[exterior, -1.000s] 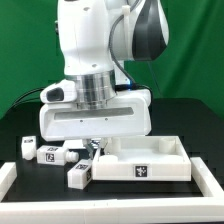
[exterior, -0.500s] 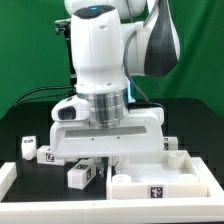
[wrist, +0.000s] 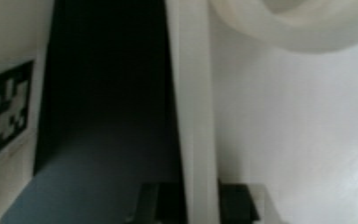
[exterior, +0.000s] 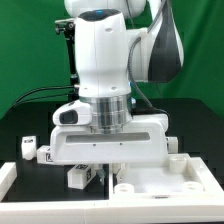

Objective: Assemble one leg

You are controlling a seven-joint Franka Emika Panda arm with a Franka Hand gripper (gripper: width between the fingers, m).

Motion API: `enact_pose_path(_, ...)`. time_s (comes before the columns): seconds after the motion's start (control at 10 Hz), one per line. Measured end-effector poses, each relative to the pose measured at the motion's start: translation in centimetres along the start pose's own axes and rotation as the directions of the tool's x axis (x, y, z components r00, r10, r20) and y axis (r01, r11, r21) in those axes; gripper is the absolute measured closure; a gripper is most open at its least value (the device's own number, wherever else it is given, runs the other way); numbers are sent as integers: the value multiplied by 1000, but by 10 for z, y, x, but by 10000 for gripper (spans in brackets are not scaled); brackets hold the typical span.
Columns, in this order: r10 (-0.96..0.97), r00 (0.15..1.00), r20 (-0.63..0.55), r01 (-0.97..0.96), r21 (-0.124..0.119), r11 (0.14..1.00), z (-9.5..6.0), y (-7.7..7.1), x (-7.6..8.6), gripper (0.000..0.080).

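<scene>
Wrist view, from where I stood, gave the closest look at the jaws: the two dark fingers (wrist: 158, 205) sat one on each side of a thin upright white rim of the panel (wrist: 300, 130), pressed close against it, so the jaws looked clenched on that rim and not on any leg. Part of a round hole (wrist: 286, 20) showed on the panel's flat face near that rim, and across a strip of dark worktop (wrist: 96, 120) was a white face with a black-and-white tag (wrist: 7, 105); I could not tell which part it belonged to. In the exterior view the broad white hand body (exterior: 108, 146) hung low and the fingertips showed below it. The panel (exterior: 165, 180) lay flat on the worktop (exterior: 15, 132) beneath it and reached out to the exterior view's right, with round holes near its front corner (exterior: 125, 187) and its far corner (exterior: 178, 159). The leg (exterior: 80, 176) lay loose on the worktop just beside the panel's edge on the exterior view's left, a tag facing the camera; whether it touched the panel I could not make out. Further to that side lay a second block (exterior: 47, 155) and a third block (exterior: 28, 148), close together. A white border strip (exterior: 8, 176) ran along the near corner.
</scene>
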State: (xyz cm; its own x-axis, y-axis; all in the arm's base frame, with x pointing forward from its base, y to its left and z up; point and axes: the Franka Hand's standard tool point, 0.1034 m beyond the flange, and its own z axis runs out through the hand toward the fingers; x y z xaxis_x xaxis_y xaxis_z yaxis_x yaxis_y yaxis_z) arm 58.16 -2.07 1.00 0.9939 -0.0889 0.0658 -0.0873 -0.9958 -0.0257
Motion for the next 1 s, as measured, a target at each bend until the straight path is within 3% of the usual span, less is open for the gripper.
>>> enact_pose_path(0.5, -10, 1000, 3, 10, 0, 1000, 2, 0, 2, 748)
enact_pose_path(0.6, -11, 1000, 3, 11, 0, 1000, 2, 0, 2, 674)
enact_pose_path(0.7, -11, 1000, 3, 11, 0, 1000, 2, 0, 2, 674)
enact_pose_path(0.8, -11, 1000, 3, 11, 0, 1000, 2, 0, 2, 537)
enact_pose_path(0.9, -11, 1000, 1, 11, 0, 1000, 0, 0, 3, 342)
enact_pose_path(1.0, 2, 1000, 30, -3, 14, 1000, -11, -4, -1, 342)
